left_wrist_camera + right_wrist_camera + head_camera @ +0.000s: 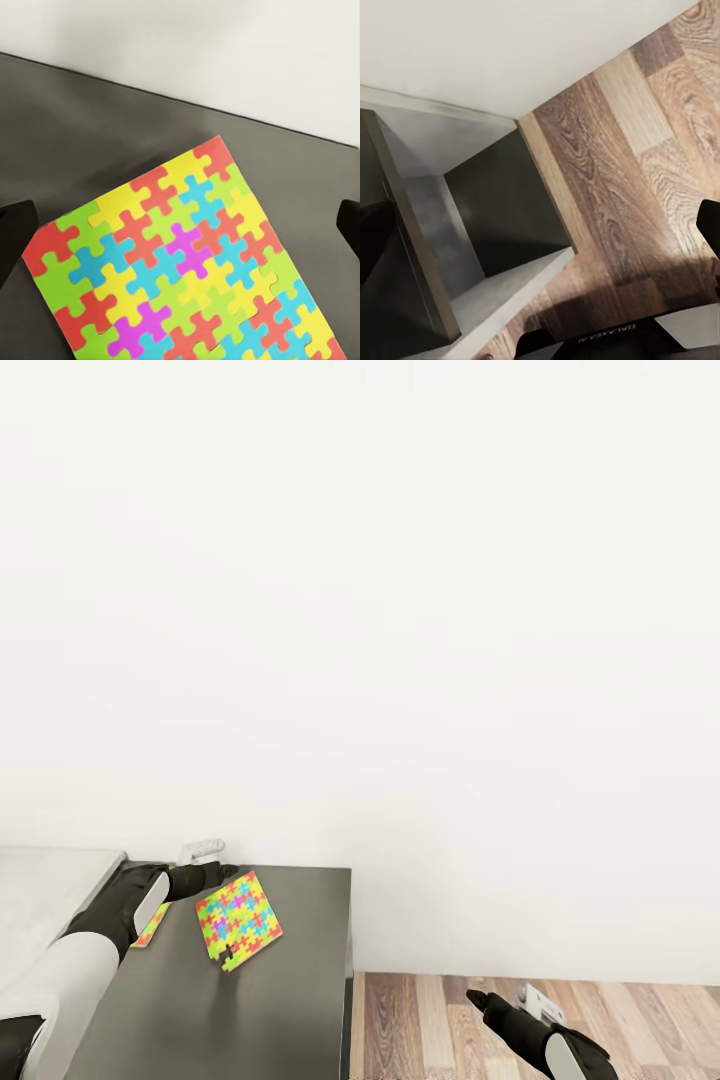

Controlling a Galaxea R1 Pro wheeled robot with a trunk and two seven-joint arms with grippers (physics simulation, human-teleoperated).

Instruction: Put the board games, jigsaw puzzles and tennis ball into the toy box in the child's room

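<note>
The jigsaw puzzle (238, 917) lies flat on the dark table (290, 1000), just before the left gripper (228, 871), whose jaws are spread wide on either side of it. An edge is probably best pinched after a level descent, though the contact is poorly seen. The right gripper (478, 997) hangs over the wooden floor (430, 1020); its jaws appear parted and empty.

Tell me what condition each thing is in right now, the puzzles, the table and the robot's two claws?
Jigsaw puzzle: assembled, flat on the table, not gripped.
Second puzzle: mostly hidden behind the left arm.
Left gripper: open, above the puzzle's far edge.
Right gripper: over the wooden floor, holding nothing; jaws unclear.
Table: dark top, puzzles on it.
</note>
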